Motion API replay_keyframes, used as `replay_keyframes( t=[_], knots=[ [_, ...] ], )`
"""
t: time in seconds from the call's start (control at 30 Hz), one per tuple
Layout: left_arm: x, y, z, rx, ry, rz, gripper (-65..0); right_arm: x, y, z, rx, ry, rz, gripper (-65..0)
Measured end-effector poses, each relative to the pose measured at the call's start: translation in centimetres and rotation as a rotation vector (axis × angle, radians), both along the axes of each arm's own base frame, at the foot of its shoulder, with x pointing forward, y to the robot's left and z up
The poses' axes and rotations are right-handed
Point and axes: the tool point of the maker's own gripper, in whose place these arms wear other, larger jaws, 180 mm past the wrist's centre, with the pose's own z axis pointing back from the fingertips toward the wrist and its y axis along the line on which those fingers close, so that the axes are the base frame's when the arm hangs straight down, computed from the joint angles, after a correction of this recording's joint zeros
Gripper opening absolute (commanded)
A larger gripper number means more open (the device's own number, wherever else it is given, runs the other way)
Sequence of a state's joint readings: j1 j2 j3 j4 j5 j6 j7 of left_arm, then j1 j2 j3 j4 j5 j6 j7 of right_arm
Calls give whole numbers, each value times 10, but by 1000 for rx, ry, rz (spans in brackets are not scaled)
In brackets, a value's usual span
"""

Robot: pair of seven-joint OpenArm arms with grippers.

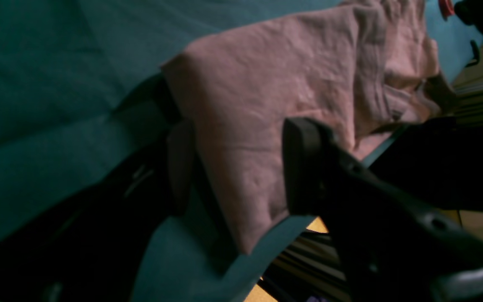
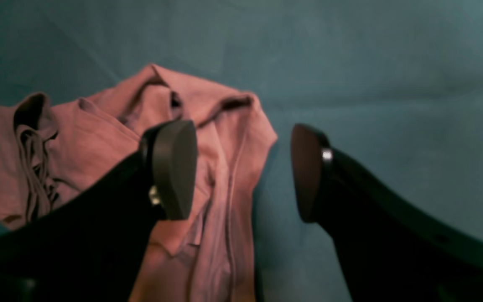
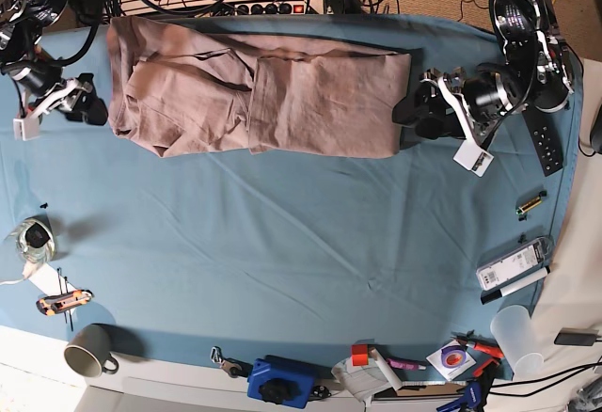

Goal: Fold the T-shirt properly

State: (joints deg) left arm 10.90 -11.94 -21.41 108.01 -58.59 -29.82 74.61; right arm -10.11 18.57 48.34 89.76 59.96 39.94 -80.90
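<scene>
Right arm: at the left edge of the base view, reaching down from the top left corner, with its wrist bent toward the shirt's left end.
Right gripper [image 3: 83, 103]: jaws spread wide and holding nothing; in the right wrist view its two pads stand well apart above the cloth, one over the shirt's rumpled end, the other over bare table cloth.
T-shirt [image 3: 254, 97]: lies flat along the far side of the table, stretched lengthwise between the two grippers. Its left part is bunched, with overlapping layers and creases; its right part is smoother and ends in a straight edge.
Table cloth [image 3: 282, 243]: teal-blue, covers the table, with faint fold lines.
Left gripper [image 3: 411, 113]: just beside the shirt's right edge, jaws half open with nothing between them. In the left wrist view one dark finger [image 1: 304, 167] shows in front of the shirt's corner, and the fabric lies below both jaws.
Left arm: comes down from the top right corner of the base view, elbow bent, forearm turned left toward the shirt.
Near edge of table: a mug [image 3: 89, 351] at the left, a blue device [image 3: 280, 381] in the middle, a plastic cup [image 3: 517, 332] at the right.
</scene>
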Motion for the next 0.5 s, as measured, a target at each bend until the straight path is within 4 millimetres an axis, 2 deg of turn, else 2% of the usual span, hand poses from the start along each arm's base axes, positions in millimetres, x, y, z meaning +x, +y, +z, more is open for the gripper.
replay_keyframes(
  t=[0.1, 0.27, 0.33, 0.5],
  knots=[
    [0, 0, 0, 0, 0, 0, -315, -6, 1, -17, 87, 31, -28, -298],
    [1, 0, 1, -5, -8, 6, -315, -2, 15, -24, 264, -12, -41, -298],
    [2, 0, 2, -8, -12, 8, -315, -4, 24, -36, 285, 26, -22, -298],
    [2, 0, 2, -8, -12, 8, -315, 5, 52, -43, 349, 34, 48, -298]
  ],
)
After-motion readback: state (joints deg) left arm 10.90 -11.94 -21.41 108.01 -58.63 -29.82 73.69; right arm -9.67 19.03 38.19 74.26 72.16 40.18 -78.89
